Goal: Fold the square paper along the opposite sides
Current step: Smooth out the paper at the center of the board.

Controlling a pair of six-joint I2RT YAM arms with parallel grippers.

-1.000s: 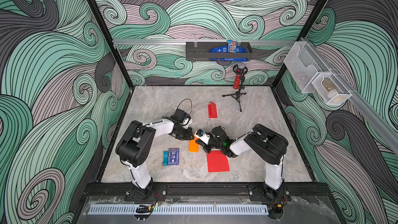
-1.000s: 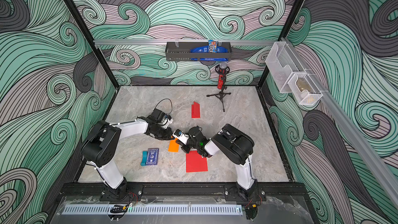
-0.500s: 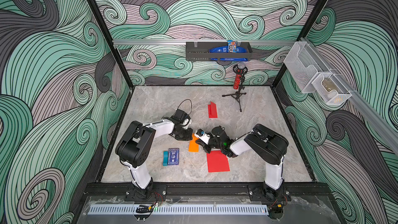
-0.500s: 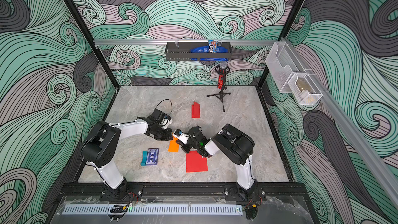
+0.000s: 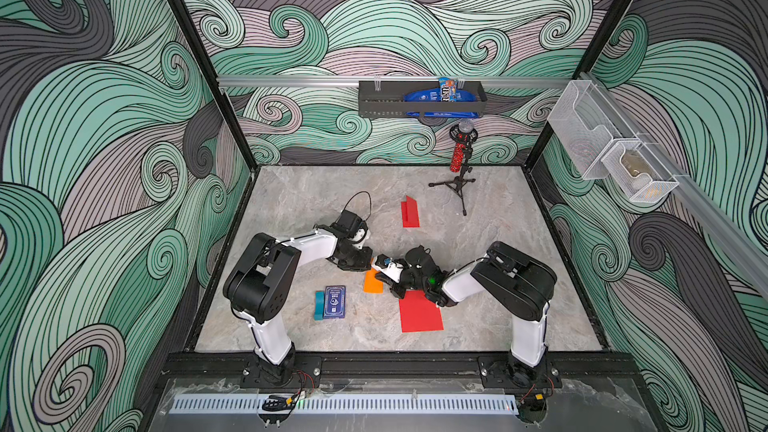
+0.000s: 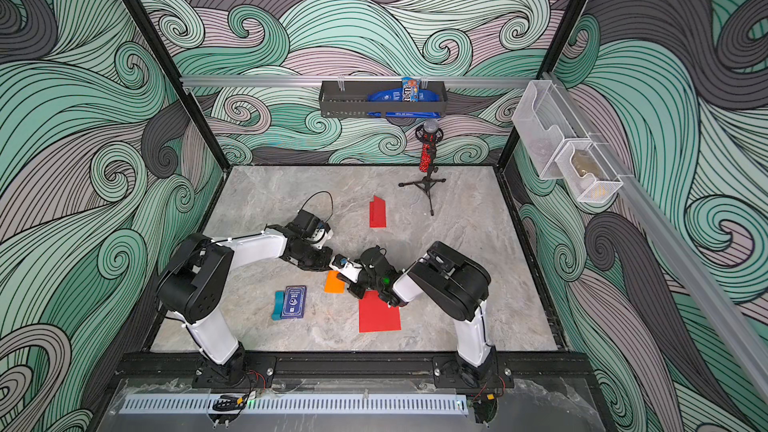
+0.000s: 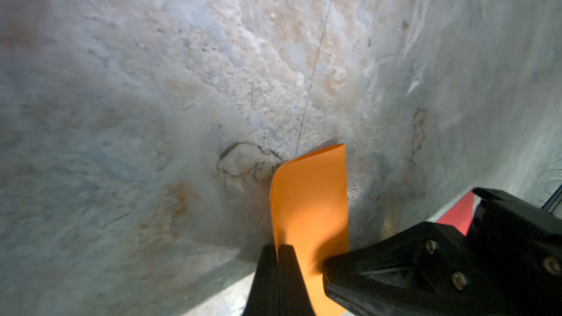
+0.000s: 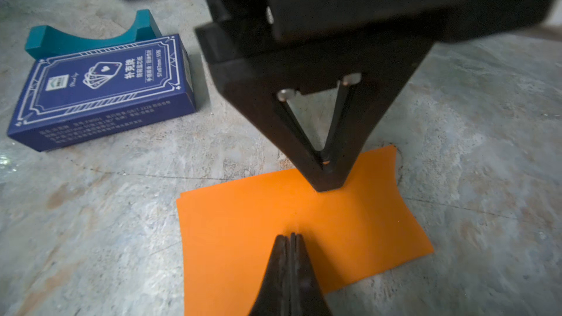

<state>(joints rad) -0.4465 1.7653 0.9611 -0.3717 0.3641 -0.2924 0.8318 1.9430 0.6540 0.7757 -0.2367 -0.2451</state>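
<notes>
Paper: the orange paper (image 8: 304, 217) lay on the tabletop (image 5: 498, 284), about midway between the side edges and nearer the front edge than the back. It looked oblong and doubled along one edge, so probably halved already.
Left end effector (image 8: 327, 174): clamped on the paper's far margin, with a sliver of orange between the tips. That margin curled up off the surface, likely to steer the flap.
Right end effector (image 8: 290, 241): jaws together with nothing between them, tips on the paper's face. Judged to be a pin against sliding.
Neighbours: the card box (image 8: 100, 92) and teal block (image 8: 91, 36) touched each other, toward the front-left corner. The red sheet (image 5: 420, 313) lay near the front edge. All were clear of the fold.
</notes>
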